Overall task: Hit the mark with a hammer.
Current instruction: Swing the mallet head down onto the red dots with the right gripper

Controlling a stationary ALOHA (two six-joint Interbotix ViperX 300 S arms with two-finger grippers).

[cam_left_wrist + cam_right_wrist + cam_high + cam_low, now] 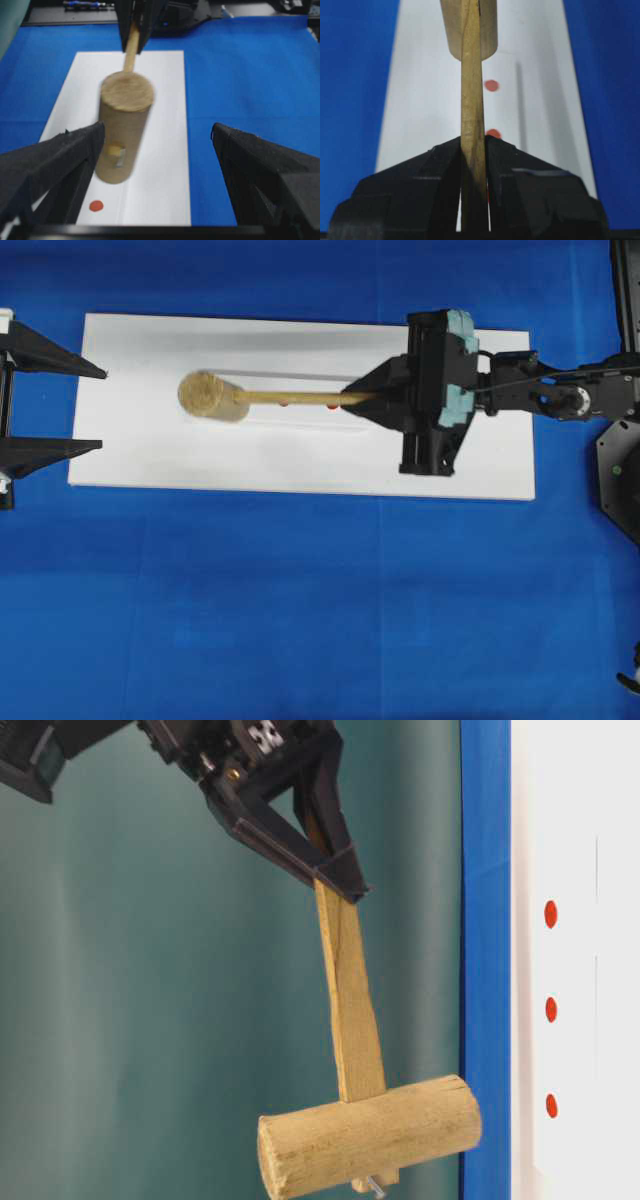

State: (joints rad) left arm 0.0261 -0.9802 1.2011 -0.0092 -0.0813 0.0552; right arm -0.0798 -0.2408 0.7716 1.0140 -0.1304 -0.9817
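The hammer (213,396) is a light-wood mallet with a thick cylindrical head and a flat handle (300,397). My right gripper (360,400) is shut on the handle's end and holds the hammer in the air above the white board (300,455). The table-level view shows the head (370,1135) clear of the board (580,820), which carries three red marks (551,1010) in a row. In the right wrist view the handle (472,100) runs over the marks (491,85). My left gripper (102,408) is open and empty at the board's left end, facing the head (125,125).
The board lies on a blue cloth (300,620). One red mark (96,205) shows in front of the hammer head in the left wrist view. The right arm (570,395) reaches in from the right edge.
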